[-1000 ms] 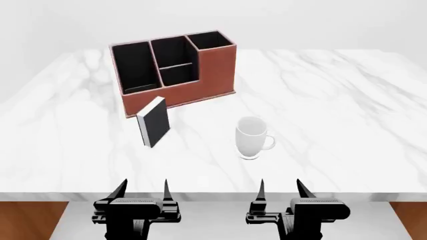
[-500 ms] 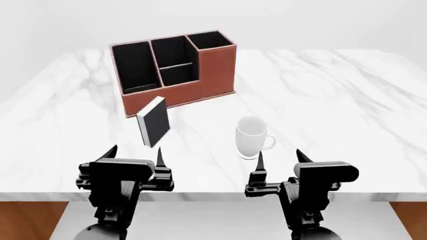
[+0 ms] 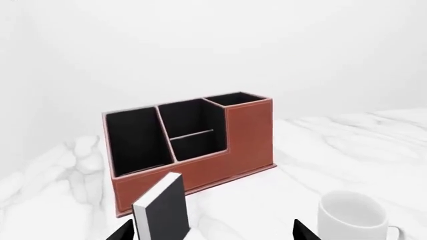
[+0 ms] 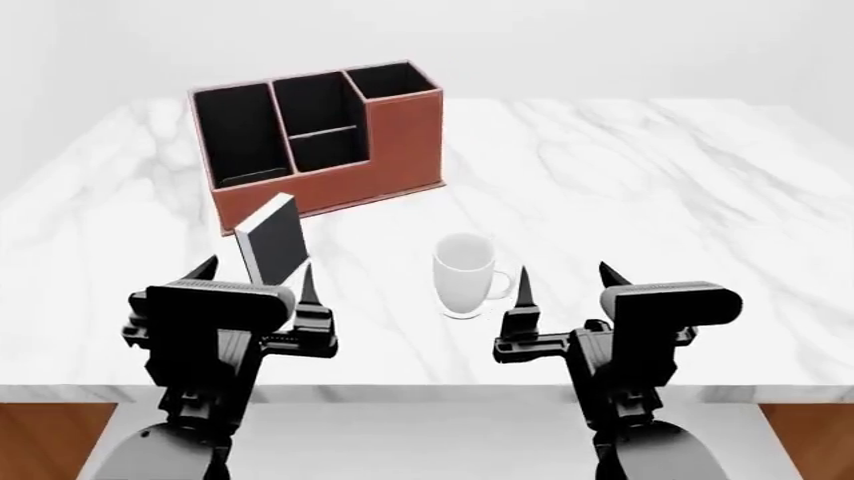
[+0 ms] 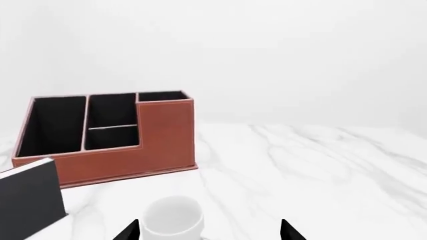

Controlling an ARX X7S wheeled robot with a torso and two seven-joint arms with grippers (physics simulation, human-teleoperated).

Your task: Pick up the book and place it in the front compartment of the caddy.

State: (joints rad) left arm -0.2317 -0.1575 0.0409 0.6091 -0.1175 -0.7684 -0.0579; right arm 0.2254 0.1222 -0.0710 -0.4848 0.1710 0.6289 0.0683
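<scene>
Left end effector [image 4: 254, 279] and right end effector [image 4: 566, 285] — both spread wide, holding nothing. The book [image 4: 271, 241] stands upright on the desk [image 4: 641, 180], just before the caddy [image 4: 318, 140] — white mug [image 4: 466, 275] beside it.

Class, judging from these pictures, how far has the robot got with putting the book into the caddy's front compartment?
Nothing is finished. The book stands upright on the table, in front of the caddy, untouched. Both grippers are open and empty; the left gripper sits just short of the book, the right gripper beside the mug. Grasping, lifting and placing in the front compartment remain.
</scene>
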